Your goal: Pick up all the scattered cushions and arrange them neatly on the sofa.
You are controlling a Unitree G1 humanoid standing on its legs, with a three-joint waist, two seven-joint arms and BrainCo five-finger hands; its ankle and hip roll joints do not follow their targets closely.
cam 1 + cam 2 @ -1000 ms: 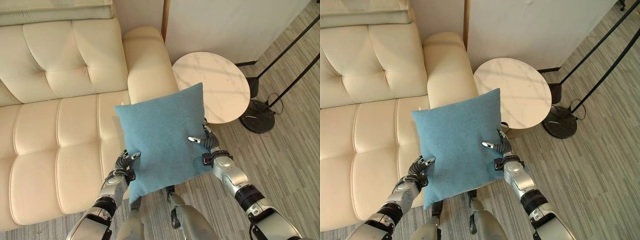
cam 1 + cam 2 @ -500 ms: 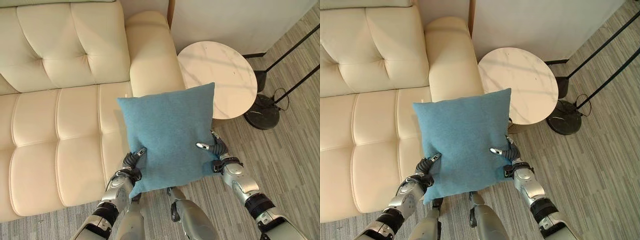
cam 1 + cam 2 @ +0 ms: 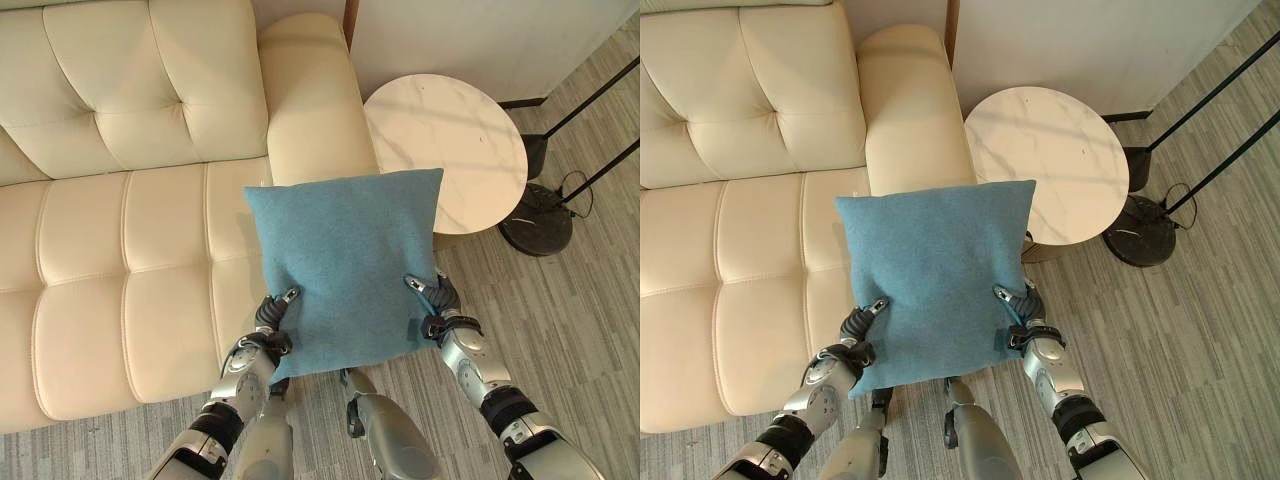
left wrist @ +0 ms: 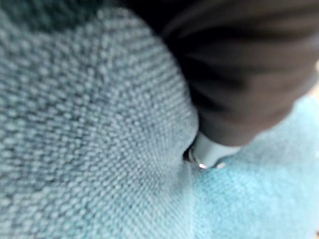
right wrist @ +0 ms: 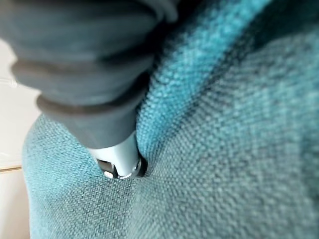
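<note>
A square blue cushion [image 3: 345, 270] hangs in the air between my two hands, over the front edge of the cream sofa [image 3: 110, 230] near its right armrest. My left hand [image 3: 268, 330] pinches the cushion's lower left edge, thumb on top. At the lower right edge my right hand [image 3: 437, 305] grips it the same way. Both wrist views press close against the blue weave [image 4: 89, 139] [image 5: 224, 149], with each hand's dark cover sunk into the cloth.
A round marble side table [image 3: 450, 150] stands right of the armrest [image 3: 310, 90]. To the right of it a floor lamp's black base [image 3: 535, 225] and slanting poles [image 3: 590, 100] stand on the striped grey floor. The sofa seat [image 3: 100, 280] lies to my left.
The camera has tipped further down, shifting the whole scene. The cushion has turned a little squarer and sits slightly lower and to the right, still held by both hands.
</note>
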